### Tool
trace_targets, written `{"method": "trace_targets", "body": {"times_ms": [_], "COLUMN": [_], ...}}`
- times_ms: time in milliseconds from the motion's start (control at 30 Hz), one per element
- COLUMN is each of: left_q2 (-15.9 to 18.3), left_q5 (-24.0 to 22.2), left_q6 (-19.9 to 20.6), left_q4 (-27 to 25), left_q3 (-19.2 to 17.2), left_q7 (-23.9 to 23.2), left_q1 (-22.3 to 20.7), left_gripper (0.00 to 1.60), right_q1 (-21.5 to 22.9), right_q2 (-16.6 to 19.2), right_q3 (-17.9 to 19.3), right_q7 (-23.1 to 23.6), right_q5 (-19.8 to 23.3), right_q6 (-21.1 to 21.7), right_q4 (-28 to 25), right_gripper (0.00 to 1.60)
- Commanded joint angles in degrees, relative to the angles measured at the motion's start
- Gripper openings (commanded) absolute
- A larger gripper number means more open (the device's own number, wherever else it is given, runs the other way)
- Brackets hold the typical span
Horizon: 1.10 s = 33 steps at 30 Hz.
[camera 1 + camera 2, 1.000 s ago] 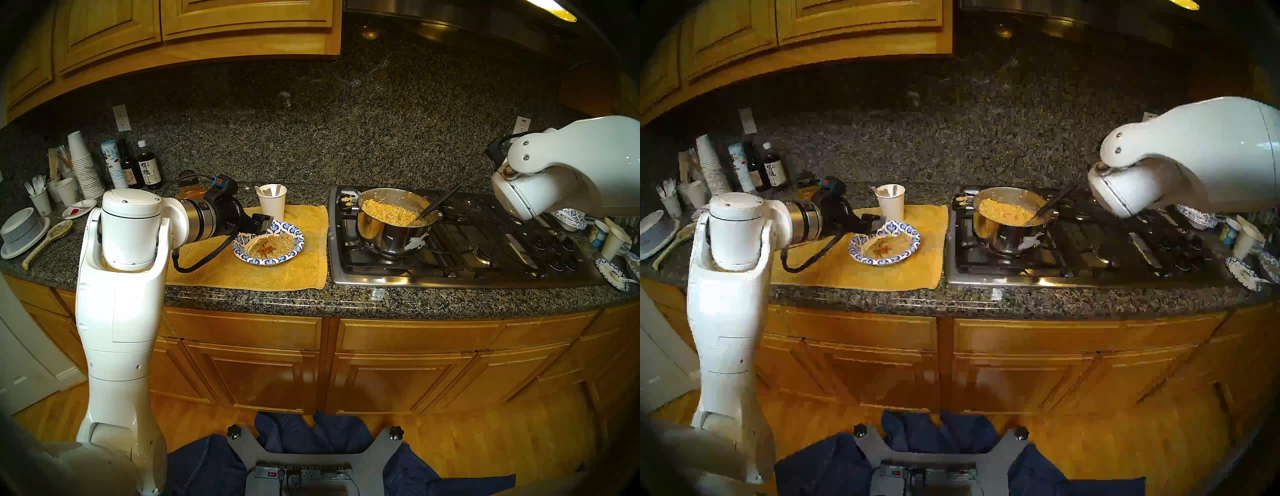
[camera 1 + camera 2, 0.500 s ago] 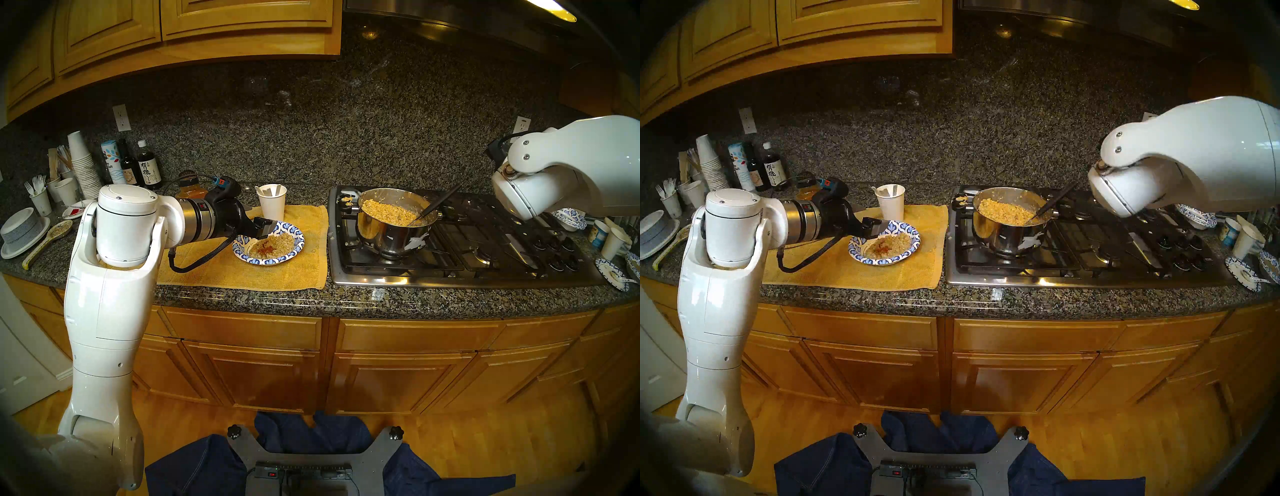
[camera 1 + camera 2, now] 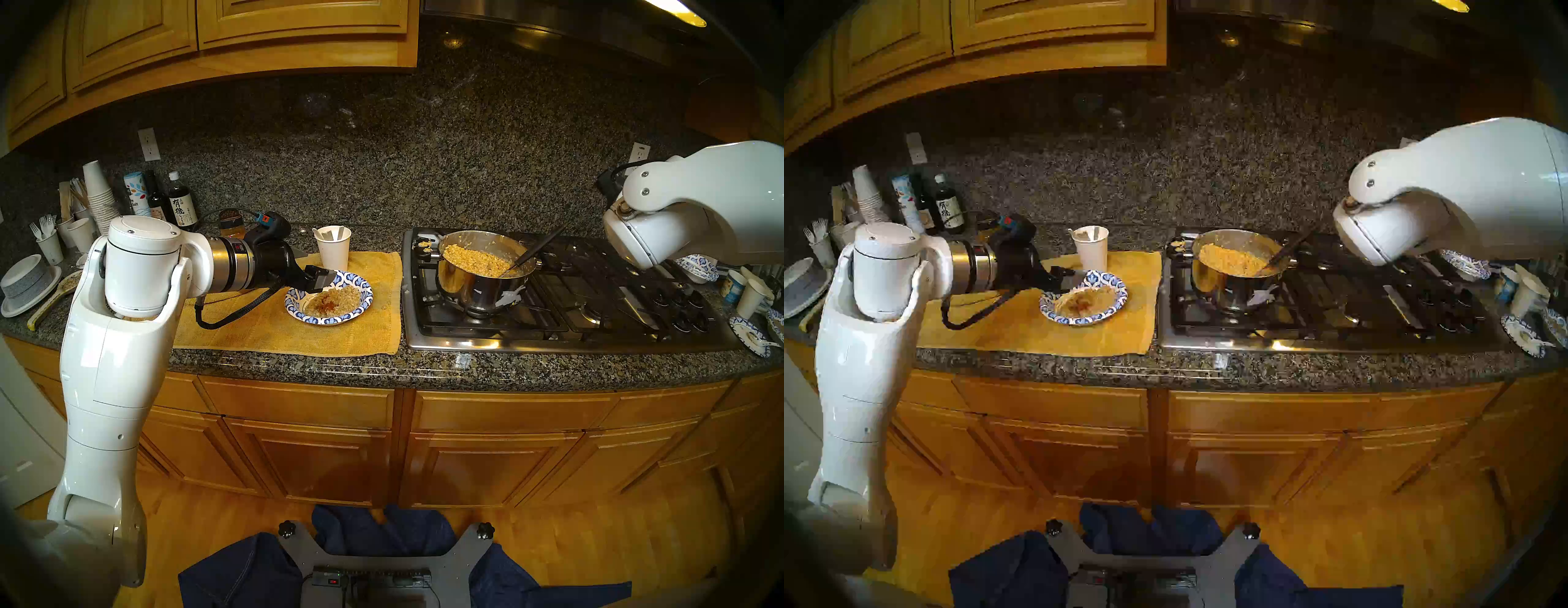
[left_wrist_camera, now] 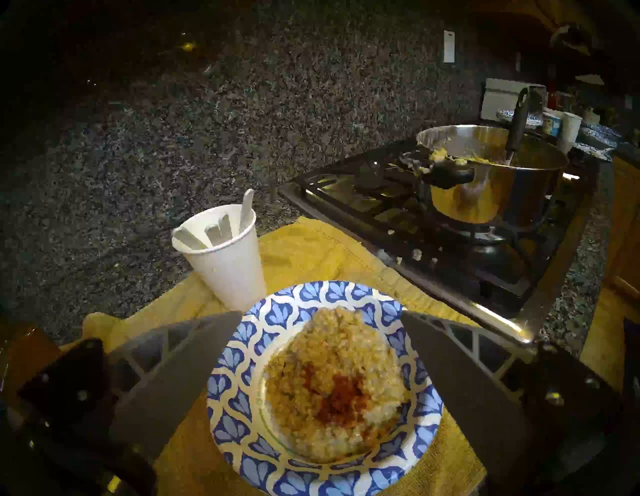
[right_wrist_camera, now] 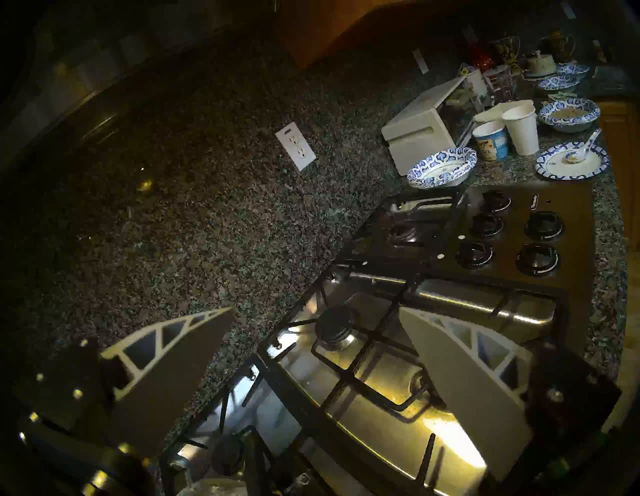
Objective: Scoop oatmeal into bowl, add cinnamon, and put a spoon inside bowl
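The blue-and-white patterned bowl (image 3: 352, 283) (image 4: 304, 294) sits on a yellow towel and holds a mound of oatmeal (image 3: 339, 297) (image 4: 339, 339). Red-brown cinnamon powder (image 4: 341, 391) lies on top of the oatmeal. My left gripper (image 3: 319, 280) (image 4: 321, 312) hangs open and empty over the bowl's left rim. White plastic spoons (image 4: 247, 204) stand in a paper cup (image 3: 334, 254) behind the bowl. A jar of orange-brown powder with a dark lid (image 3: 232, 225) stands behind my left wrist. My right gripper (image 5: 317, 310) is open over a stove burner, holding nothing.
A steel pot (image 3: 475, 288) of oatmeal with a black-handled serving spoon (image 3: 536, 250) stands on the gas stove (image 3: 594, 314). Bottles, stacked cups and grey bowls (image 3: 25, 280) crowd the left back. Patterned bowls (image 5: 441, 166), cups and a toaster oven (image 5: 422, 135) fill the right end.
My left arm's elbow has swung to the left and its gripper has drawn back slightly from the bowl, still open. The right arm has not moved.
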Motion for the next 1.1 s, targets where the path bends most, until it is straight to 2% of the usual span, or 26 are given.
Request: {"method": "trace_targets", "body": {"times_ms": [0, 33, 67, 167, 200, 333, 533, 567, 733, 767, 800, 967, 1067], "left_q2": [4.2, 4.8, 5.1, 7.1, 7.5, 9.8, 11.8, 11.9, 12.1, 12.0, 11.9, 11.4, 11.3], "left_q5": [-4.2, -4.7, -5.5, -6.6, -7.1, -7.9, -9.1, -9.2, -10.5, -10.9, -11.1, -12.1, -12.6], "left_q6": [-0.1, -0.1, -0.1, -0.1, -0.1, -0.1, -0.1, -0.1, -0.1, -0.1, -0.1, -0.1, -0.1], "left_q4": [1.5, 2.0, 2.3, 4.3, 4.9, 7.8, 11.0, 10.6, 12.8, 14.0, 13.5, 16.5, 17.7], "left_q3": [1.4, 1.8, 2.5, 3.6, 4.0, 4.7, 5.3, 4.7, 6.7, 7.9, 7.5, 10.3, 10.6], "left_q7": [-7.2, -7.5, -5.4, -7.2, -5.1, -6.1, -5.0, -4.8, -4.9, -5.0, -4.9, -4.4, -3.8], "left_q1": [-3.6, -3.8, -3.9, -5.1, -5.4, -7.8, -10.8, -9.7, -12.4, -14.4, -13.0, -16.2, -16.4], "left_gripper": [1.6, 1.6, 1.6, 1.6, 1.6, 1.6, 1.6, 1.6, 1.6, 1.6, 1.6, 1.6, 1.6], "right_q1": [2.2, 2.2, 2.2, 2.3, 2.4, 2.4, 2.5, 2.5, 2.6, 2.6, 2.6, 2.7, 2.7], "right_q2": [0.1, 0.1, 0.1, 0.2, 0.2, 0.1, 0.1, 0.1, 0.1, 0.1, 0.1, 0.1, 0.1], "right_q3": [0.6, 0.6, 0.5, 0.5, 0.4, 0.4, 0.3, 0.3, 0.2, 0.2, 0.2, 0.1, 0.1], "right_q7": [0.6, 0.6, 0.6, 0.6, 0.7, 0.7, 0.8, 0.8, 0.8, 0.9, 0.9, 1.0, 1.0], "right_q5": [-1.1, -1.1, -1.2, -1.2, -1.2, -1.2, -1.1, -1.1, -1.2, -1.2, -1.2, -1.2, -1.2], "right_q6": [0.0, 0.0, 0.0, 0.0, 0.0, 0.0, 0.0, 0.0, 0.0, 0.0, 0.0, 0.0, 0.0], "right_q4": [0.8, 0.8, 0.7, 0.7, 0.7, 0.7, 0.6, 0.6, 0.6, 0.6, 0.6, 0.5, 0.5], "right_gripper": [1.6, 1.6, 1.6, 1.6, 1.6, 1.6, 1.6, 1.6, 1.6, 1.6, 1.6, 1.6, 1.6]}}
